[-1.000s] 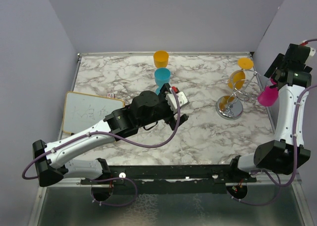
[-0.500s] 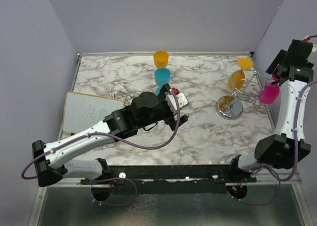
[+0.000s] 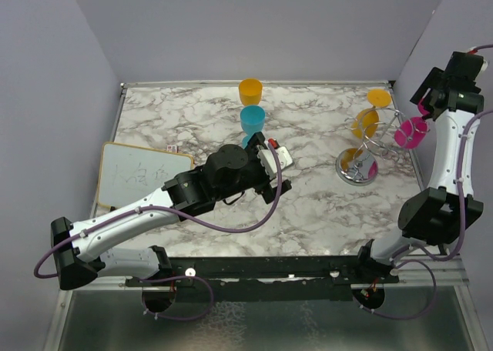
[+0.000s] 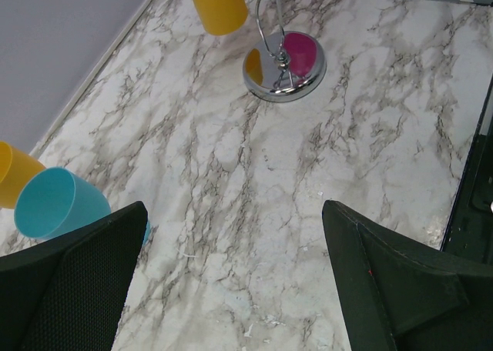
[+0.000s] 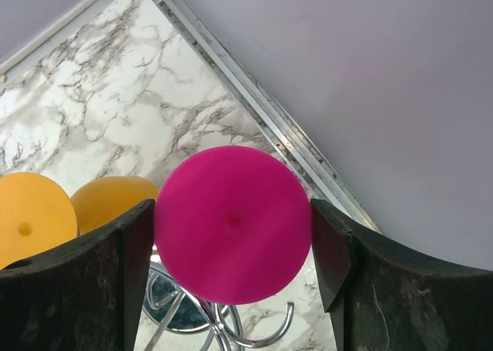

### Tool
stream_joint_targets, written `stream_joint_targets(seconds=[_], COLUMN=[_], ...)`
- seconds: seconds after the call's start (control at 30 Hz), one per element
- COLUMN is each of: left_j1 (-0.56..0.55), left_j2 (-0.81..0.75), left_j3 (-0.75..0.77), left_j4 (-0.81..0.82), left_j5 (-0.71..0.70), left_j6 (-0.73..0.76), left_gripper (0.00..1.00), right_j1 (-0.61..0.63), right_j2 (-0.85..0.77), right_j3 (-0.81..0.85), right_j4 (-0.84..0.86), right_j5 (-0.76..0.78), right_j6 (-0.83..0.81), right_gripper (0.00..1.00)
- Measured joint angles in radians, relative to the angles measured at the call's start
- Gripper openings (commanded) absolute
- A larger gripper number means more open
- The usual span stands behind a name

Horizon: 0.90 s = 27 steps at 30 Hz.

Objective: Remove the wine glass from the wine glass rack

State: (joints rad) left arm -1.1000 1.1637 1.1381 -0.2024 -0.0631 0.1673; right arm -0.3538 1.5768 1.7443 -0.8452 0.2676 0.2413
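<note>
One magenta wine glass [image 3: 410, 132], round opaque foot, clamped in right gripper [image 5: 233, 235] just beside the one wine glass rack [image 3: 357, 168]. One orange glass hangs there. Left gripper [image 4: 235, 282] spread wide.

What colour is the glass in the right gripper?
The glass is magenta pink, clearest in the right wrist view.

I count two glasses: one pink wine glass [image 3: 410, 132] and one orange wine glass [image 3: 367, 124]. There is one wine glass rack [image 3: 357, 168]. The counter [image 3: 323, 205] also has one orange cup [image 3: 250, 91], one blue cup [image 3: 252, 118] and one whiteboard [image 3: 142, 174].
</note>
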Motion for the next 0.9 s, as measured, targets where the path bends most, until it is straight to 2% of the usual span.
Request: stream_joint_targets(seconds=[0.4,0.9], left_j1=[0.000,0.001], left_j2=[0.000,0.045], left_j3=[-0.009,-0.031], left_j4=[0.012,0.032], left_j5=[-0.019,-0.073], left_j6=[0.010,0.039], left_gripper=[0.99,0.99], right_j1=[0.020,0.161], right_j2=[0.085,0.106], right_j3=[0.145,0.159], right_j4=[0.032,0.217], right_j5=[-0.064,-0.079], right_j6=[0.009,0.073], right_gripper=[0.70,0.70])
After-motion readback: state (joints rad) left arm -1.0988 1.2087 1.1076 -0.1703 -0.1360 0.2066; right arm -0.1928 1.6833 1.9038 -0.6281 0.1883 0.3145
